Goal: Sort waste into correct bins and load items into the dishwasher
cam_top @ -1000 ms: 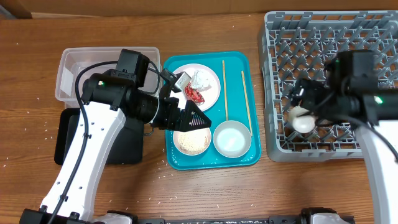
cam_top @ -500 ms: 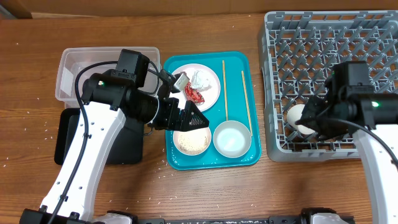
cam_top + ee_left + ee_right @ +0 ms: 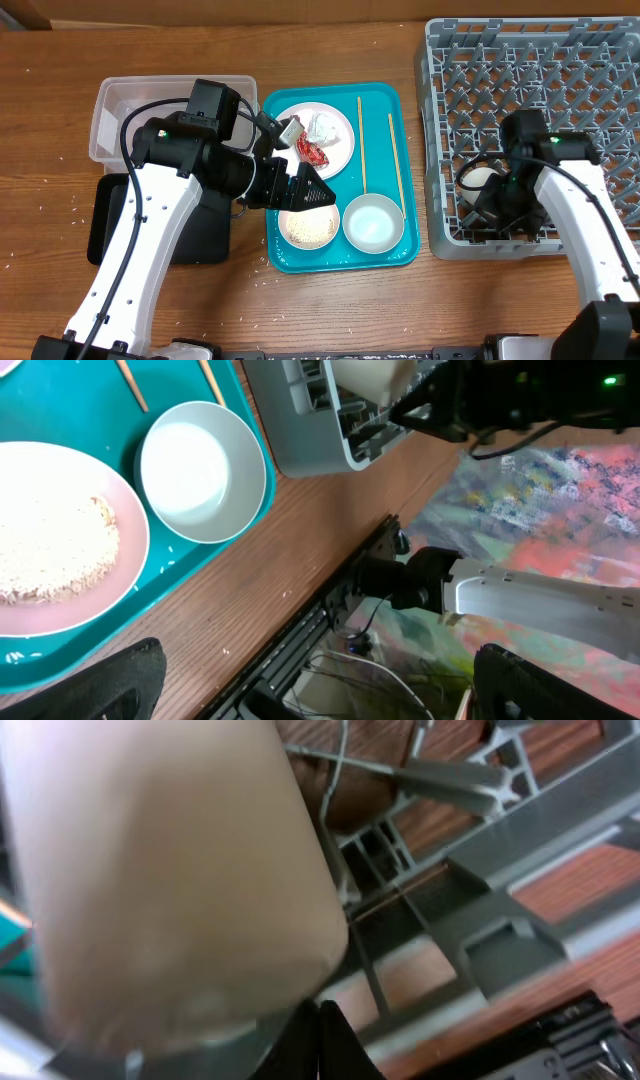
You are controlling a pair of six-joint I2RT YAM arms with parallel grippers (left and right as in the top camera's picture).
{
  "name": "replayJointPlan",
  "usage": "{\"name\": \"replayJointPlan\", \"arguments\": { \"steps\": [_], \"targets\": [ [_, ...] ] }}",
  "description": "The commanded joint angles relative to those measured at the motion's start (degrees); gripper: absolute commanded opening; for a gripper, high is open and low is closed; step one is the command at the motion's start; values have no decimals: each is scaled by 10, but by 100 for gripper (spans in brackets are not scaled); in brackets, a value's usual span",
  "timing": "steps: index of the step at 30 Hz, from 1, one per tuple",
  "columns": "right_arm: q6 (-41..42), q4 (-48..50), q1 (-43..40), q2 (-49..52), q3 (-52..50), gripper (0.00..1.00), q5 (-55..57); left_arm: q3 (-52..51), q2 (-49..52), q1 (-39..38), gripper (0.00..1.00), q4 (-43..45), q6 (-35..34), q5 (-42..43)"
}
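**Cup in the rack, right claw up against it**

My left gripper (image 3: pixel 316 192) hangs with fingers spread wide over the teal tray (image 3: pixel 378 100), just above the rice plate (image 3: pixel 307 229). Over on the right, a white cup (image 3: pixel 480 178) sits by the left edge of the grey rack (image 3: pixel 560 60). It is close against my right gripper (image 3: pixel 492 208), and I cannot tell whether the gripper is clamped on it.

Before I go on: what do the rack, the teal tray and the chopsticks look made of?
Rack: moulded grey plastic, matte, judging by its uniform colour and open grid with pegs. Teal tray: probably plastic, smooth with a slight sheen. Chopsticks: seemingly wood or bamboo, thin, pale tan, unglossed.
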Motion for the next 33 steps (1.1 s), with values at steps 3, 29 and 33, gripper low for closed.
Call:
{"name": "replayJointPlan", "arguments": {
  "steps": [3, 29, 33],
  "targets": [
    [9, 95, -1, -7, -2, 4, 19, 3, -2, -4, 100, 3, -2, -10],
    [-64, 127, 0, -113, 47, 16, -56, 3, -2, -24, 93, 5, -38, -92],
    [-64, 165, -1, -57, 47, 15, -26, 3, -2, -42, 93, 4, -39, -104]
  ]
}}
